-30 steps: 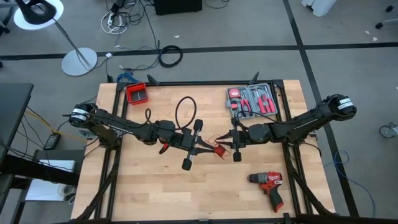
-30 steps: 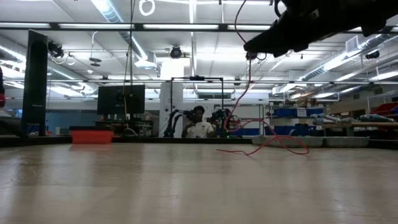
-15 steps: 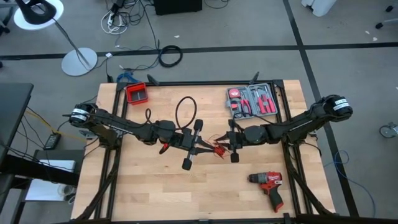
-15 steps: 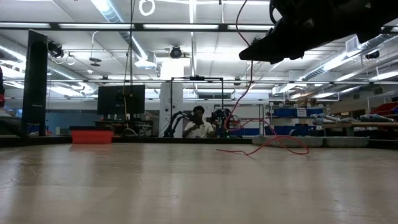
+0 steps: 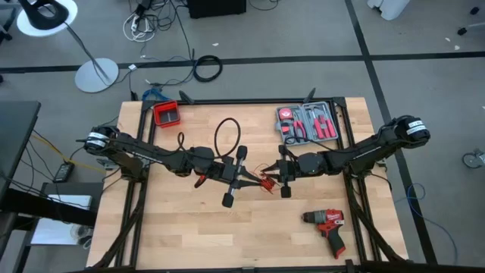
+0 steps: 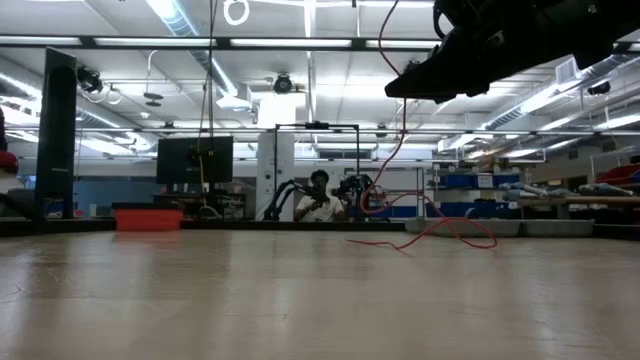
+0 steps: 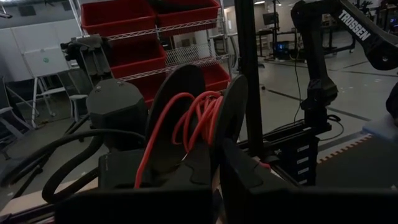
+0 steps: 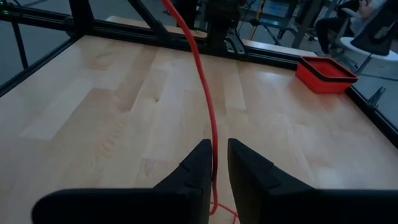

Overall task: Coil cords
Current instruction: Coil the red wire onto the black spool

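Observation:
The cords are thin red wires. They show as a small red bundle (image 5: pixel 265 182) between my two grippers at the table's middle. In the left wrist view several red turns (image 7: pixel 196 115) loop between two dark rounded parts just ahead of my left gripper (image 7: pixel 216 163), which is shut. My right gripper (image 8: pixel 219 163) faces it, part open around one red strand (image 8: pixel 208 106). In the low view my right gripper (image 6: pixel 402 88) is well above the table, and a strand (image 6: pixel 398 150) hangs from it to a slack loop (image 6: pixel 445 238) on the wood. My left gripper comes level from the table's left and is shut at the red coil (image 7: pixel 186 109). Its own fingers (image 7: pixel 202 163) hide the place of contact. The coil is lifted clear of the table. My right gripper has one red strand (image 8: pixel 213 152) between its two part-open fingers. It comes level from the table's right. The strand runs on almost straight toward my left gripper. Below the fingers it hangs slack (image 6: pixel 400 170) with its lower end on the table.
A loop of the left arm's own black cable stands above the wood behind the left gripper. A red bin (image 5: pixel 166 114) sits at the far left and an open tool case (image 5: pixel 307 123) at the far right. A red drill (image 5: pixel 327 224) lies near right. A person (image 6: pixel 318 200) is beyond the table.
My right gripper has moved a little toward the table's left, closer to my left gripper, then held still. The hanging strand has moved with it, and its loop stays on the table.

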